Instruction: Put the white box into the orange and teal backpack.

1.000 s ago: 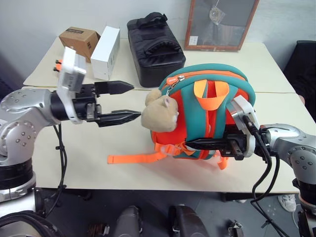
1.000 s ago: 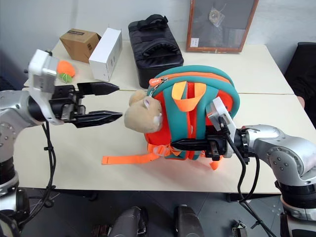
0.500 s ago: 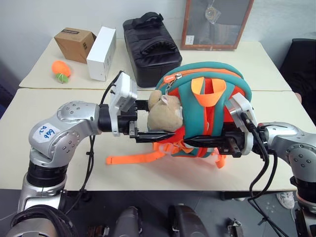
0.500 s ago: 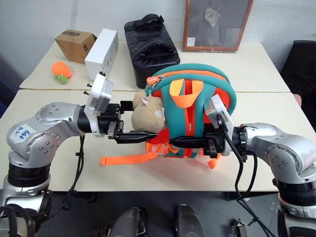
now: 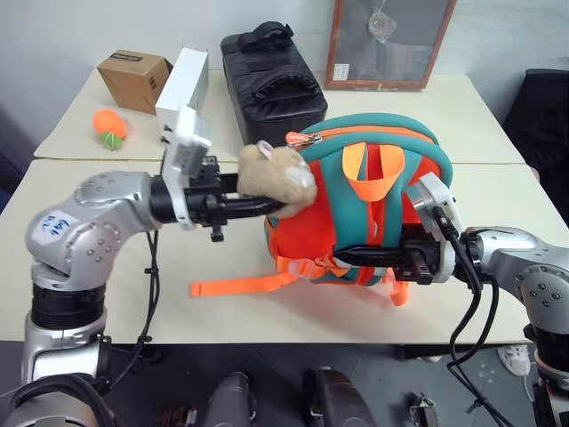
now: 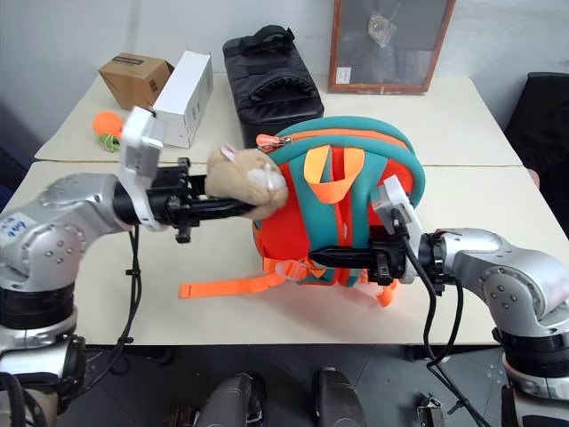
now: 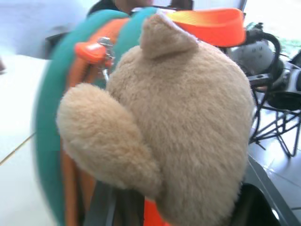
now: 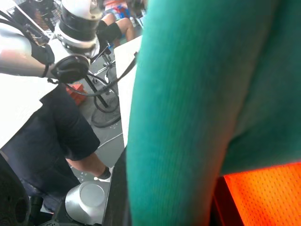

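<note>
The pale table [image 5: 498, 205] carries the orange and teal backpack [image 5: 307, 245] upright near its front edge, between the two arms, well apart from the black padded bag [image 5: 267, 80] and the plain white carton [image 5: 182, 84] at the back. The backpack looks soft, light and floppy, so I judge it will sag and fold unless it is braced. Its zip looks closed, and the better holds are the teal rim, the orange top loop [image 5: 380, 160] or the zip pull [image 5: 311, 139], or the plush toy [image 5: 276, 169], which hangs from the pull and can serve to draw the zip. The left gripper [image 5: 269, 206] reaches level into the toy's underside; whether its jaws pinch the toy or merely lie under it I cannot tell. The right gripper [image 5: 345, 258] has its jaws drawn narrow against the backpack's lower straps
</note>
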Controlling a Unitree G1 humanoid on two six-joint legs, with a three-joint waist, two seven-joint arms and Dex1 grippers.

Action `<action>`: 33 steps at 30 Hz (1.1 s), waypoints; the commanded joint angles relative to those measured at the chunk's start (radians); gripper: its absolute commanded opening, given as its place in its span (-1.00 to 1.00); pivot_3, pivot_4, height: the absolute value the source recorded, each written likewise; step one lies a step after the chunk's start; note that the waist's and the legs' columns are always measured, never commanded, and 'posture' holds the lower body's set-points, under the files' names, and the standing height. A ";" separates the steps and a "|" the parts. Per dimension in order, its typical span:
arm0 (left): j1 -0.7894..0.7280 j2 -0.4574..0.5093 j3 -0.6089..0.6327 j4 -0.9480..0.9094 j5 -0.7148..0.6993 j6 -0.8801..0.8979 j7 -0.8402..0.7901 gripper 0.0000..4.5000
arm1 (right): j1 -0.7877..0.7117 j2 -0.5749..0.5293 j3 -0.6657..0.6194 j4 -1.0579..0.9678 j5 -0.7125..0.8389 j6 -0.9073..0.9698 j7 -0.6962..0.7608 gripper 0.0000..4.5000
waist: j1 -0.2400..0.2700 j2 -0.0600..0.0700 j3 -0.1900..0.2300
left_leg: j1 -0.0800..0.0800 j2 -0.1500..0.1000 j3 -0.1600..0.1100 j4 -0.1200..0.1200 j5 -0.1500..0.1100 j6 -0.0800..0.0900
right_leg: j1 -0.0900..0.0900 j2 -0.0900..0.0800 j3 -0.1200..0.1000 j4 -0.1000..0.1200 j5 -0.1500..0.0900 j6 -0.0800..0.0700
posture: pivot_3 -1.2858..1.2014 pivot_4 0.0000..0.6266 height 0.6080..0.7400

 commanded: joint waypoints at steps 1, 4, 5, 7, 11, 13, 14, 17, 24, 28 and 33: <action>0.006 0.092 0.065 0.091 0.046 -0.028 -0.046 -0.42 | 0.039 -0.030 -0.089 -0.022 0.047 0.000 -0.001 -1.00 | -0.002 0.000 0.000 | 0.000 0.000 0.000 0.000 0.000 0.000 | 0.000 0.000 0.000 0.000 0.000 0.000 | 0.03 -0.52 1.00; 0.070 0.171 0.053 0.159 0.104 -0.083 -0.127 -0.42 | 0.095 -0.035 -0.121 -0.036 0.057 -0.008 -0.007 -1.00 | -0.004 0.000 0.000 | 0.001 0.000 0.001 -0.001 0.000 0.000 | 0.000 0.000 0.000 0.000 0.000 0.000 | 0.03 -0.52 1.00; 0.085 0.187 0.047 0.173 0.119 -0.098 -0.145 -0.42 | 0.108 -0.033 -0.127 -0.038 0.060 -0.008 -0.012 -1.00 | -0.004 0.000 0.000 | 0.001 0.000 0.001 -0.002 0.000 0.000 | 0.000 0.000 0.001 0.000 0.000 0.000 | 0.03 -0.52 1.00; 0.117 0.205 0.035 0.188 0.139 -0.121 -0.180 -0.42 | 0.131 -0.032 -0.135 -0.043 0.060 -0.016 -0.015 -1.00 | -0.002 0.000 0.000 | 0.001 0.001 0.001 -0.001 0.000 0.000 | 0.000 0.000 0.000 0.000 0.000 -0.001 | 0.03 -0.52 1.00; 0.233 0.196 -0.100 0.191 0.279 -0.244 -0.228 -0.42 | 0.154 -0.013 -0.144 -0.060 0.066 -0.034 -0.042 -1.00 | -0.002 0.001 -0.001 | 0.002 0.000 0.001 -0.002 0.000 0.000 | 0.000 -0.001 0.001 0.000 0.000 -0.001 | 0.03 -0.52 1.00; 0.260 0.171 -0.180 0.228 0.373 -0.331 -0.228 -0.42 | 0.158 -0.008 -0.143 -0.069 0.069 -0.043 -0.052 -1.00 | -0.002 0.001 -0.001 | 0.003 0.000 0.002 -0.002 -0.001 0.001 | 0.001 -0.001 0.001 0.000 -0.001 -0.001 | 0.03 -0.52 1.00; 0.262 0.151 -0.223 0.257 0.420 -0.373 -0.226 -0.42 | 0.158 -0.006 -0.142 -0.072 0.071 -0.046 -0.058 -1.00 | -0.001 0.001 -0.001 | 0.003 0.000 0.002 -0.002 -0.001 0.001 | 0.001 -0.001 0.001 0.000 -0.001 -0.001 | 0.03 -0.52 1.00; 0.244 0.095 -0.320 0.362 0.546 -0.491 -0.222 -0.42 | 0.153 0.001 -0.143 -0.077 0.077 -0.053 -0.072 -1.00 | 0.001 0.001 -0.001 | 0.003 0.000 0.001 -0.002 -0.003 0.005 | 0.001 -0.001 0.001 0.000 -0.001 -0.001 | 0.03 -0.52 1.00; 0.148 -0.036 -0.256 0.457 0.510 -0.470 -0.190 -0.42 | 0.156 0.012 -0.123 -0.067 -0.003 -0.083 -0.146 -0.69 | 0.004 0.002 -0.002 | 0.002 0.000 0.001 -0.001 -0.004 0.007 | 0.001 -0.001 0.001 0.000 0.000 -0.001 | 0.03 -0.52 1.00; 0.175 0.005 -0.126 0.340 0.358 -0.311 -0.230 0.16 | 0.212 -0.042 -0.149 -0.028 -0.102 -0.136 -0.101 -0.10 | 0.001 0.002 -0.002 | 0.001 0.000 0.000 -0.001 -0.004 0.007 | 0.001 -0.001 0.000 0.000 0.000 -0.001 | 0.03 -0.52 1.00; 0.288 0.132 0.072 0.175 0.208 -0.158 -0.248 0.85 | 0.295 -0.181 -0.305 0.108 -0.158 -0.200 0.056 0.63 | -0.005 0.002 -0.002 | 0.001 0.000 0.001 -0.001 -0.004 0.006 | 0.001 -0.001 0.000 0.000 0.000 -0.001 | 0.03 -0.52 1.00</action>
